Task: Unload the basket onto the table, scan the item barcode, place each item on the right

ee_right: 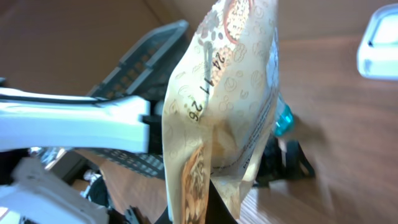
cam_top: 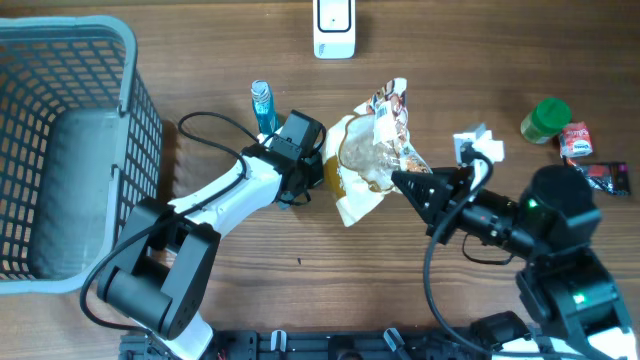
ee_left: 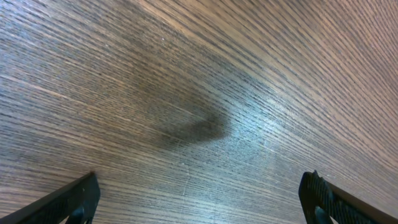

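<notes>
Overhead puts the snack bag (cam_top: 372,150) at the middle of the table, held up by your right gripper (cam_top: 402,180), which is clamped tight on the packet's right-hand edge. The right wrist view agrees: the bag stands upright just ahead of the camera with a printed date code facing you. I can make out no barcode on that face. Your left gripper (ee_left: 199,208) is spread wide and holds nothing. Its wrist camera sees only bare table (ee_left: 186,74), and from above it sits just left of the bag. The white scanner (cam_top: 333,30) stands at the far edge, apart from the bag.

I judge you are in the presenting step: the item is in hand but not yet in front of the scanner. The next move calls for carrying the bag farther away and slightly left. You then need to turn it until the barcode side faces the scanner window. Hold the pinch firm, as the crinkly film will likely flex.
</notes>
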